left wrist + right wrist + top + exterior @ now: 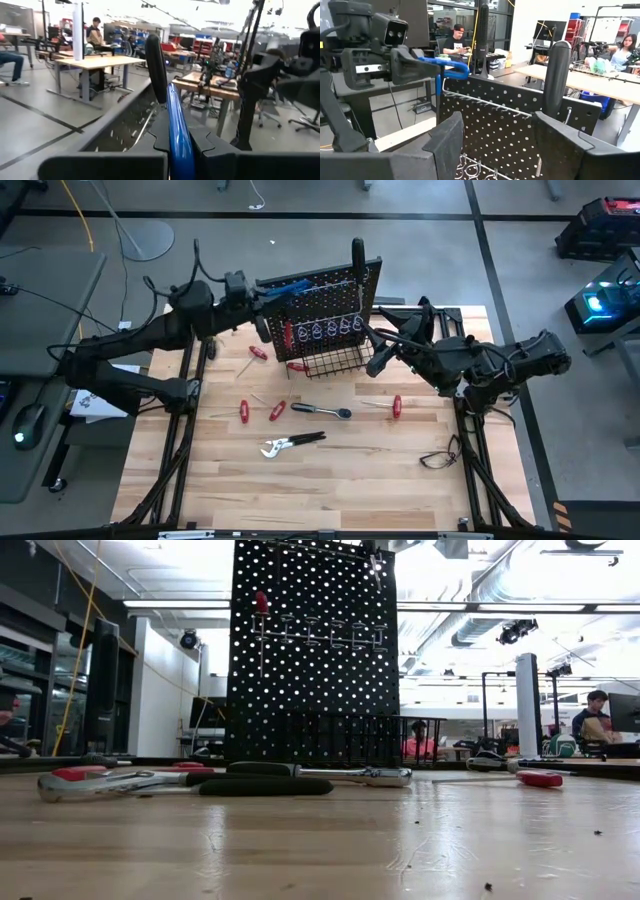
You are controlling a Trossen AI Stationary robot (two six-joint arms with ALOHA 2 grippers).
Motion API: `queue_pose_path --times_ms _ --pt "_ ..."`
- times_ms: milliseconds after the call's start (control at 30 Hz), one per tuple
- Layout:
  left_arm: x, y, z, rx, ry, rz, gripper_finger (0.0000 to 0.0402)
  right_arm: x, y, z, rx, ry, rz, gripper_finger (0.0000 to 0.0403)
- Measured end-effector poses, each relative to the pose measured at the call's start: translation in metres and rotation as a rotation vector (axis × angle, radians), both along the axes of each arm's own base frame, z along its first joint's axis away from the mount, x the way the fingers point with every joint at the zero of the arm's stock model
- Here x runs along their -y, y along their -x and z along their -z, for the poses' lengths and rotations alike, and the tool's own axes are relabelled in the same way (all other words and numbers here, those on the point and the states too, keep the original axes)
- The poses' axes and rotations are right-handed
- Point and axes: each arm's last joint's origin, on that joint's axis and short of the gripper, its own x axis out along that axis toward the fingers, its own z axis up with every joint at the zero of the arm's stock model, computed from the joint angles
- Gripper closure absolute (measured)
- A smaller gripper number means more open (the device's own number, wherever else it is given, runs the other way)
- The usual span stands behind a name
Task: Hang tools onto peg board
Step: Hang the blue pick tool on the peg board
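- Behind the wooden table we see an open workshop with desks and people sitting far away.
- Our left gripper is clamped shut on a blue-handled tool, up at the top edge of the peg board.
- Its blue handle lies about level, along the board's top edge, pointing toward the right arm's side.
- To hang it well, we think we should line the tool up with a ring or hook before we release.
- Our right gripper waits with jaws apart beside the wire basket, holding nothing.
- Other tools lie on the table, some of them close to the board.
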Motion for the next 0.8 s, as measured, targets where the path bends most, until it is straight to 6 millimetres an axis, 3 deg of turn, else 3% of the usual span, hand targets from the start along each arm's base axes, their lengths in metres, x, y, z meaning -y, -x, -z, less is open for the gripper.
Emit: queue_pose_path --times_ms 667,800 --pt "-0.017 0.003 0.011 -0.125 -0.017 -0.058 0.0393 0.000 0.000 0.000 0.030 -0.030 -0.001 0.0178" --pt "-0.017 0.001 0.013 -0.147 -0.021 -0.058 0.0372 0.000 0.000 0.000 0.030 -0.030 -0.001 0.0178"
